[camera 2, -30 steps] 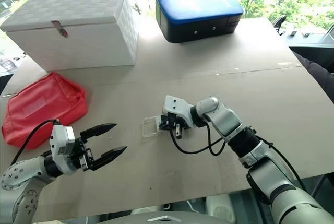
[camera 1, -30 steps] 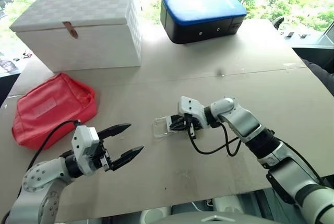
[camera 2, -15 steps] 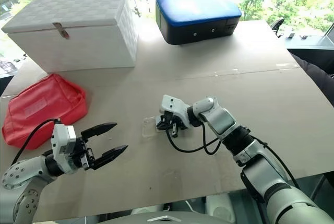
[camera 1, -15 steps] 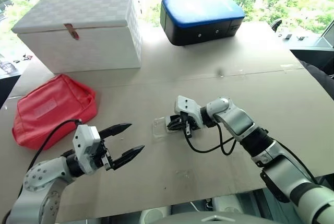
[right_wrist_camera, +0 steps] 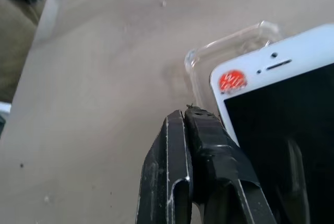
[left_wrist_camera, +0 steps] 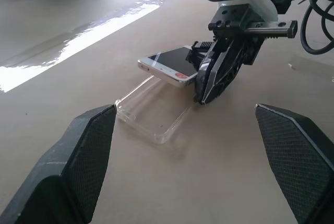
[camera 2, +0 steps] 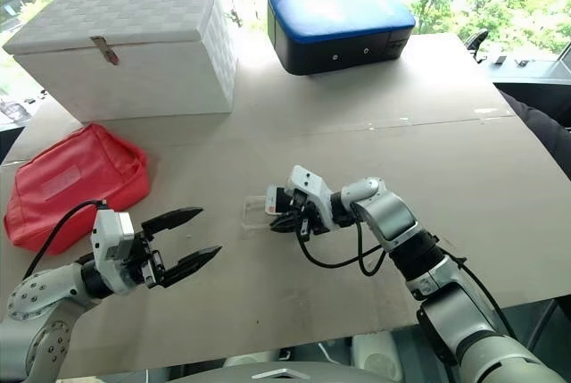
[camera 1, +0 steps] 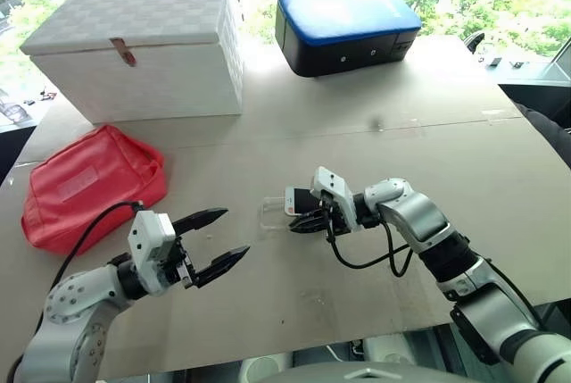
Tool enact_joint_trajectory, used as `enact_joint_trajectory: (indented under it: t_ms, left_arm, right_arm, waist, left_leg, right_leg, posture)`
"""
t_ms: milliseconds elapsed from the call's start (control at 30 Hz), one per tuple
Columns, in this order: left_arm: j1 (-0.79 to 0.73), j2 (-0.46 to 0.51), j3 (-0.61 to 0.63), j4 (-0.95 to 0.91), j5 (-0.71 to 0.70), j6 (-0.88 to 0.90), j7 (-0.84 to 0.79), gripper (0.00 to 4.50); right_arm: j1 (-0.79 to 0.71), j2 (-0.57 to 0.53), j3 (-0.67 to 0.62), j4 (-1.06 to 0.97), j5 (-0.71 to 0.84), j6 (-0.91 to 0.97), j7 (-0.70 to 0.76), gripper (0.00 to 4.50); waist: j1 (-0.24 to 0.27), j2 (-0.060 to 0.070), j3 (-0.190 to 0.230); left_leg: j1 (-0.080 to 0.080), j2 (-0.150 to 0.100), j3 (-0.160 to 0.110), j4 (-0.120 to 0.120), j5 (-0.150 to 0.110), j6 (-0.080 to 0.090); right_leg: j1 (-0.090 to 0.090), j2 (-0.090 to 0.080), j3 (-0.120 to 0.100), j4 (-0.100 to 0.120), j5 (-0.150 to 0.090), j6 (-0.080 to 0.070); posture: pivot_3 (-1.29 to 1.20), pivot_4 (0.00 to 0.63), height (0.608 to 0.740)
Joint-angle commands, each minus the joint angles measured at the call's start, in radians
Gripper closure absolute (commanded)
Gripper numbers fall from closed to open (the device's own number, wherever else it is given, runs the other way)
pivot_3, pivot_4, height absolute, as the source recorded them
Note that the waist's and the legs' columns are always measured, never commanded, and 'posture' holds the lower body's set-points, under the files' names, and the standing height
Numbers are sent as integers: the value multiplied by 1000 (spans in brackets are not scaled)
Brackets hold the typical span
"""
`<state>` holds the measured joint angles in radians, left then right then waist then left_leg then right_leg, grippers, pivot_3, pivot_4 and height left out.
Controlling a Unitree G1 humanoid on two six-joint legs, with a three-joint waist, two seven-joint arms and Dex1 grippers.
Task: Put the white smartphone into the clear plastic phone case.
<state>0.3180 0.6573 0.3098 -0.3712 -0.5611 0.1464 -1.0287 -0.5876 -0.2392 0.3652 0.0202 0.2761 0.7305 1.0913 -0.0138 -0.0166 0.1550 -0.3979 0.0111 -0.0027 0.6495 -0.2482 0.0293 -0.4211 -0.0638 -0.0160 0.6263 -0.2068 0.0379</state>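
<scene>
Presently on the brown tabletop point(camera 1: 428, 142):

Item, white smartphone point(left_wrist_camera: 169, 65): flat, black screen up, white bezel, a small red round sticker near its earpiece end. It sits tilted, one end raised clear of the table and the other lost behind the right gripper's fingers. It overhangs the right end of the clear plastic phone case and is not seated in it.

Item, clear plastic phone case point(left_wrist_camera: 151, 110): transparent shell, lying flat and open side up on the tabletop, just left of the right gripper, partly under the phone's raised end.

Item, right gripper point(camera 1: 303, 220): black fingers pressed together, tips low by the table, right alongside the phone's edge. Whether the fingers pinch the phone or merely rest against its side cannot be told; in the right wrist view the closed fingers lie beside the screen rather than around it.

Item, left gripper point(camera 1: 219, 240): fingers spread wide, nothing between them, pointing across the table toward the case and phone, well apart from both and clear of the tabletop.

Item, red pouch point(camera 1: 89, 182): soft, zippered, lying at the left side of the table, beyond the left gripper.

Item, white box point(camera 1: 143, 48): woven-look lidded chest with a small brown tab on its front, at the far left.

Item, blue-topped black case point(camera 1: 346, 28): at the far edge, right of the white box.
</scene>
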Motion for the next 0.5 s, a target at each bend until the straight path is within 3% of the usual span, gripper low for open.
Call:
enact_joint_trajectory:
  t_ms: [33,200,333,500]
  left_arm:
    - [-32,0,-12,16,33,-21,20,149]
    - [-73,-1,-40,50,38,-30,-1,149]
    - [-102,4,-49,73,37,-31,-14,149]
    - [-100,9,-36,74,33,-29,-24,149]
  right_arm:
    - [-18,-48,-101,-226,113,108,-24,4454]
    - [-34,-94,-96,-317,156,154,-51,4454]
    - [-97,-84,30,-119,-51,-7,-168,4454]
    - [-154,-28,91,100,-161,-127,-231,4454]
  waist:
    - [2,0,0]
    - [-1,0,1]
    - [-5,-1,1]
    - [-3,-1,2]
  left_leg:
    - [-1,0,0,0,0,0]
    - [-2,-1,0,-2,0,-1]
    - [-2,-1,1,-3,-1,-1]
    - [-2,-1,1,-2,0,-1]
  right_leg:
    - [0,0,0,0,2,-3]
    - [-1,0,-1,-3,2,-3]
    - [-1,1,0,-3,2,-3]
    - [-1,1,0,-2,2,-3]
  posture:
    - [0,150,740]
    - [0,150,740]
    - [0,150,740]
    - [0,150,740]
